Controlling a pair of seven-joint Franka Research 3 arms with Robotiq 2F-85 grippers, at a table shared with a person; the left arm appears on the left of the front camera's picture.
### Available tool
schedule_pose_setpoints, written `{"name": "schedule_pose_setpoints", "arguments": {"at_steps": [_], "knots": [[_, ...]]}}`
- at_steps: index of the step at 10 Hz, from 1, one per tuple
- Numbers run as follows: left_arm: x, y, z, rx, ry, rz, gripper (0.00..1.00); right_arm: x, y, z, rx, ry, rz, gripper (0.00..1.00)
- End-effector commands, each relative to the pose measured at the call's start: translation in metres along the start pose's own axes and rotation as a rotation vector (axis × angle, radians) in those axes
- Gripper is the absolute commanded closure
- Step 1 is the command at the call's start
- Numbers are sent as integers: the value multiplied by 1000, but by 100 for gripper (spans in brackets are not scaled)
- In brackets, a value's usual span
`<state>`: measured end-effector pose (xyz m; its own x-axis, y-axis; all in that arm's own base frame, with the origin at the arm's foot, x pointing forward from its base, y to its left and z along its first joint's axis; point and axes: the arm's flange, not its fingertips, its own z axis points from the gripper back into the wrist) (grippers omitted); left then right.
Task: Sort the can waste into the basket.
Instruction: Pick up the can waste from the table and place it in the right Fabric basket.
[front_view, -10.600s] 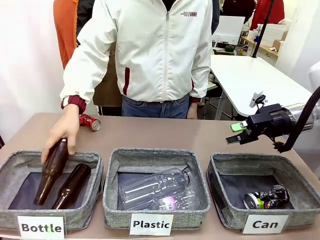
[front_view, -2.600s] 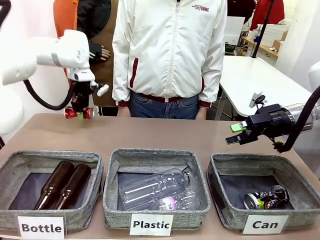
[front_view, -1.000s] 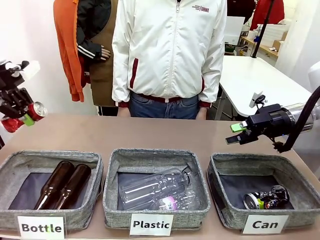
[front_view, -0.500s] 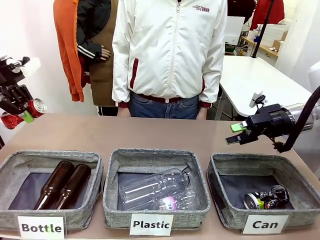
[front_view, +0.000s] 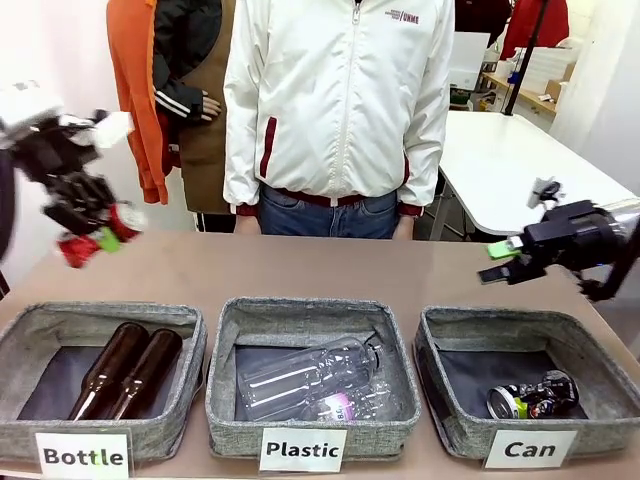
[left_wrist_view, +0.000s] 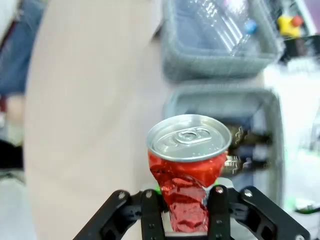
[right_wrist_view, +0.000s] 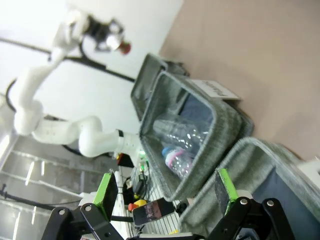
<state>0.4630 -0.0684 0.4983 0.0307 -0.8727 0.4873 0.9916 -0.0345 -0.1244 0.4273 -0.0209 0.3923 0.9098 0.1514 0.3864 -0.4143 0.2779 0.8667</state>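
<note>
My left gripper (front_view: 100, 236) hangs above the table's far left, behind the Bottle basket, shut on the crushed red can (front_view: 124, 217). In the left wrist view the red can (left_wrist_view: 187, 172) stands silver top up between my left gripper's (left_wrist_view: 184, 212) black fingers. The dark printed can (front_view: 530, 397) lies on the floor of the grey Can basket (front_view: 452, 425) at the front right. My right gripper (front_view: 505, 261) hovers open above that basket's far rim. In the right wrist view my right gripper (right_wrist_view: 165, 192) holds nothing between its green pads.
The Bottle basket (front_view: 190, 345) holds two brown bottles. The Plastic basket (front_view: 222, 400) in the middle holds clear bottles. A person in a white jacket (front_view: 340, 100) stands at the far edge, with another person behind. Bare table lies behind the baskets.
My left gripper has swung to the right with the red can in it. My right gripper has shifted to the right and slightly up.
</note>
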Motion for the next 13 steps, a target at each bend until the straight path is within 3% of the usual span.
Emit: {"name": "schedule_pose_setpoints", "arguments": {"at_steps": [1, 2, 6, 9, 11, 12, 13], "knots": [[77, -34, -26, -40, -107, -12, 74, -15, 10, 49, -62, -92, -93, 0], [124, -43, -47, -38, -168, 3, 74, -21, 8, 77, -96, -132, -134, 0], [314, -76, -134, -84, -173, -47, 74, -75, 3, 170, -137, -303, -199, 0], [438, -67, -197, 38, -145, -147, 74, -122, -23, 204, -160, -416, -249, 0], [490, -76, -254, -3, -112, -158, 74, -143, -51, 220, -100, -495, -281, 0], [505, -76, -281, 18, -87, -165, 74, -129, -26, 212, -169, -440, -273, 0], [517, -71, -301, 14, -74, -173, 74, -129, -26, 212, -169, -440, -273, 0]]}}
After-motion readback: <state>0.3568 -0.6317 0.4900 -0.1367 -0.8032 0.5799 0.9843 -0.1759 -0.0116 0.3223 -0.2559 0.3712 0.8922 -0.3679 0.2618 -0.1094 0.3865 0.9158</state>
